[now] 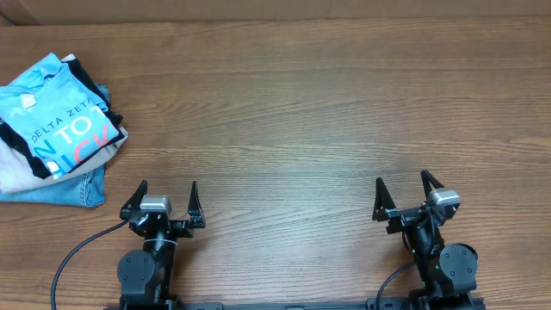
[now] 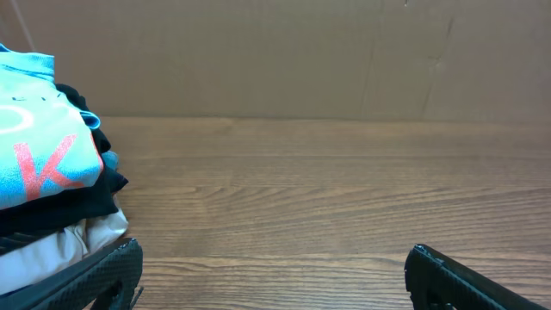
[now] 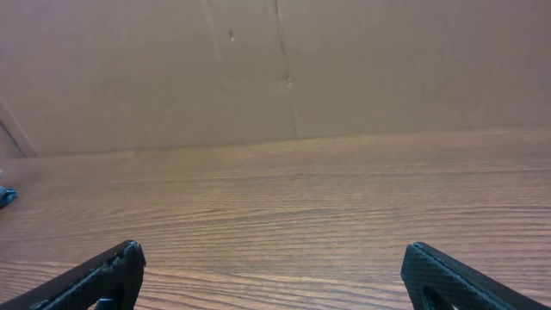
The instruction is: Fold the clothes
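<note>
Both claws stand open and hold nothing: the left claw [image 1: 167, 191] and the right claw [image 1: 401, 184] are held up above the near edge of the wooden tabletop [image 1: 301, 112], well apart from each other, each with its two dark fingers spread wide and pointing toward the far side. In the left wrist view the two fingertips [image 2: 116, 263] show only at the bottom corners, with bare wood between them, and the right wrist view shows the same thing with its own fingertips [image 3: 116, 263]. The light sky-blue T-shirt [image 1: 60, 120] lies folded on top of a pile at the far left corner of the tabletop, ahead and to the left of the left claw and not touching it. On its upper face the small dark letters "DELTA ZETA" can be read. Under them are big white letters "N TO", and under those are pink letters that seem to end in "CK"; the rest of the words is hidden by the fold. From the left wrist a pink "K" shows on the blue cloth. A small white patch sits near the shirt's upper left part, and I cannot tell what it is. Under the shirt lies a black garment [image 2: 77, 202], under that a cream one [image 2: 52, 245], and at the bottom folded blue jeans [image 1: 60, 185]. A brown cardboard wall [image 3: 284, 69] closes the far side.
</note>
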Robot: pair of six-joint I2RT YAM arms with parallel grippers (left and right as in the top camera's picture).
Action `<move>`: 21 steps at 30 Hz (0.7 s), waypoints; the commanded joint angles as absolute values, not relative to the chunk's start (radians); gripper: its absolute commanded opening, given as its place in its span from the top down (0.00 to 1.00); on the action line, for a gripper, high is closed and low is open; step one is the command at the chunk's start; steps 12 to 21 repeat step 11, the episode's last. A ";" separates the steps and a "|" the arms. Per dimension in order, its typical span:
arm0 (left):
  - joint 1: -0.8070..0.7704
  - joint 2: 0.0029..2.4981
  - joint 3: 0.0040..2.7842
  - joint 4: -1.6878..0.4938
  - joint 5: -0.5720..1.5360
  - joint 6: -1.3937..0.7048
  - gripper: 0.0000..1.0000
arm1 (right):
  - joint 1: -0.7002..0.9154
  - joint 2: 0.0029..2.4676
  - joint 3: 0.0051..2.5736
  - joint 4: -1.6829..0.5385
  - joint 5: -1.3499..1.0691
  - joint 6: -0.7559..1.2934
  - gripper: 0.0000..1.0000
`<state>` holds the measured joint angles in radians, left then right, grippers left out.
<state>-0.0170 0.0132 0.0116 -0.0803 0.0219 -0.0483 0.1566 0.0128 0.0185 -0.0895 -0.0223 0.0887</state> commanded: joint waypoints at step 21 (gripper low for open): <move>-0.006 0.004 0.005 -0.076 0.012 -0.029 0.00 | 0.149 0.003 0.008 -0.081 -0.028 0.085 0.00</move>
